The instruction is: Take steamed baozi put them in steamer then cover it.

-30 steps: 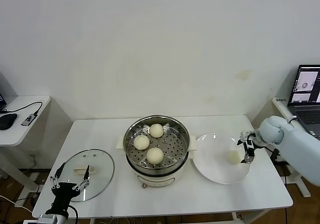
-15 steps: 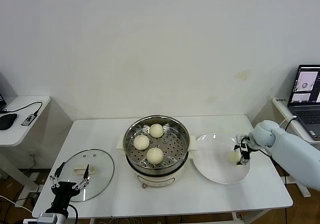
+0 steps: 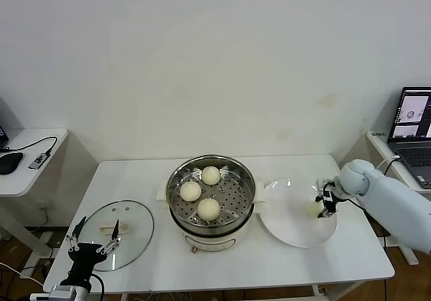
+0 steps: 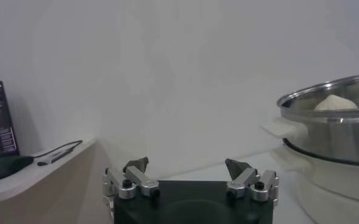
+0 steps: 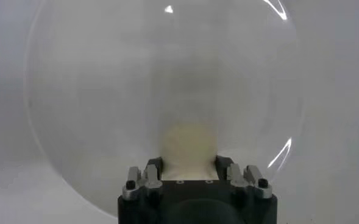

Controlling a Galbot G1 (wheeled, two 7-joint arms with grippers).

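Note:
Three steamed baozi (image 3: 190, 191) lie on the perforated tray of the steamer (image 3: 246, 180) at the table's middle. A fourth baozi (image 5: 189, 149) rests on the white plate (image 3: 289, 223) to the steamer's right, and my right gripper (image 3: 323, 203) is shut on it, a finger pressing each side. The cover (image 3: 131, 217), a glass lid with a cream handle, lies flat on the table left of the steamer. At its near edge my left gripper (image 3: 93, 242) stands open and holds nothing. The left wrist view shows the steamer's steel wall (image 4: 331, 125) off to one side.
A laptop (image 3: 414, 122) stands on a side table to the far right, close behind my right arm. At the far left, a small white table (image 3: 27, 180) carries a mouse (image 3: 8, 161) and a cable. The plate reaches near the table's front right area.
My right gripper has moved a little inward over the plate and closed its fingers on the baozi there. The left arm has not moved.

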